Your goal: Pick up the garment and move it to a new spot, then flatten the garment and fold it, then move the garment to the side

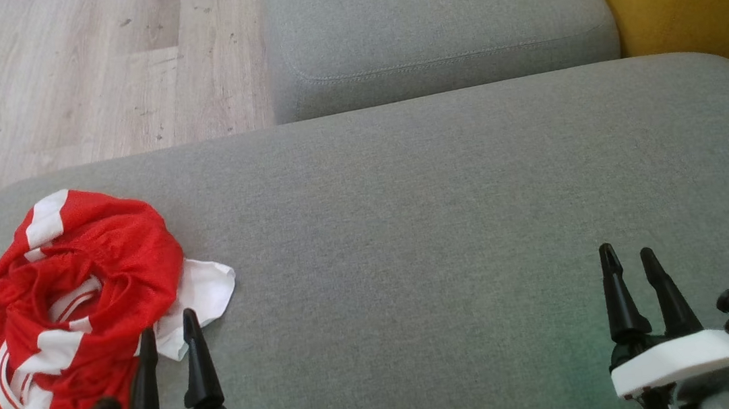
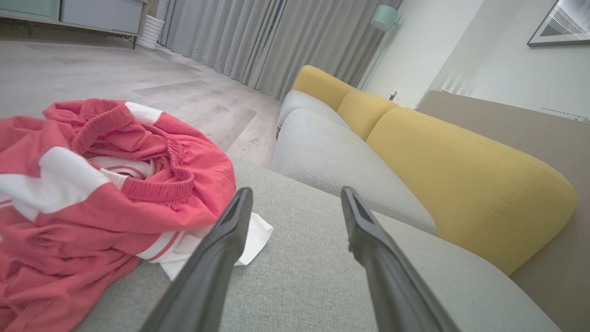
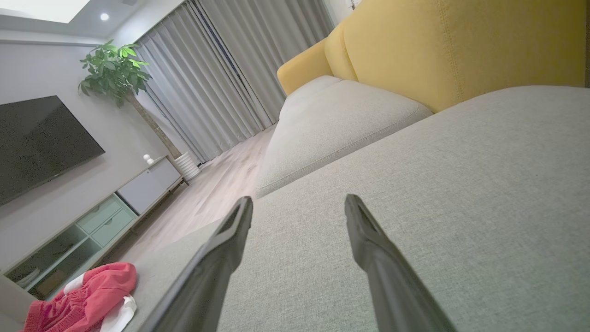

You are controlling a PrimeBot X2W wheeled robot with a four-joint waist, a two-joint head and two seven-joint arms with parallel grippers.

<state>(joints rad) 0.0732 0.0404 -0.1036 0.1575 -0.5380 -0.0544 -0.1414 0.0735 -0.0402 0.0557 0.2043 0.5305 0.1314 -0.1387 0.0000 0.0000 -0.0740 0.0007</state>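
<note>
The garment [image 1: 75,289] lies in a crumpled heap at the left end of the grey seat cushion [image 1: 407,227], close to the edge above the wooden floor [image 1: 53,81]. It is red with white bands, and looks thin, light and limp. It should sag and trail from wherever it is lifted, and a shallow pinch could slip off the smooth weave.

The left hand [image 1: 167,322] hovers just beside the heap with its two fingers spread wide and nothing between them. Its outer finger overlaps the red cloth in the head view, though I cannot tell whether it touches. The right hand [image 1: 626,249] is well apart, over bare cushion on the right, likewise wide open and empty.

The gathered elastic waistband [image 2: 156,186], plain in the left wrist view, seems the best hold — thicker and firmer than the rest. The white corner [image 1: 207,285] poking out toward the left hand is the easier reach, but probably only one loose layer.

Much is hidden: the folds bury the hems and leg openings, so the garment's full outline cannot be read. Its lower edge is partly covered by the left hand in the head view.
</note>
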